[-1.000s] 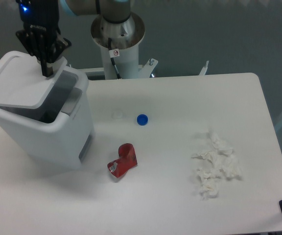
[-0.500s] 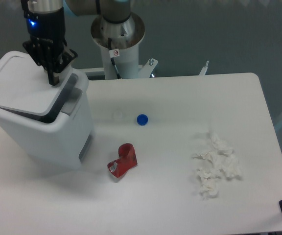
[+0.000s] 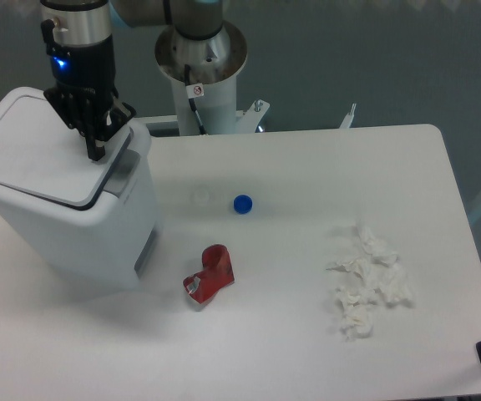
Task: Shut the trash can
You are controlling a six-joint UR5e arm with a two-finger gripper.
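Tool (image 3: 96,153), fingers together and gripping nothing, presses the trash can (image 3: 73,209) lid's 3 o'clock edge; off-centre push could slip off, leaving lid ajar.

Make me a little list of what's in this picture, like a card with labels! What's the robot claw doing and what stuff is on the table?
claw: pointing down, tip on the lid near its front edge; open or shut cannot be told
trash can: white, at the table's left side
lid: lowered almost flat, nearly closed
bottle cap: blue, small, right of the trash can
red piece: crumpled, lying in front of the cap
tissues: white, crumpled, on the right
table: white
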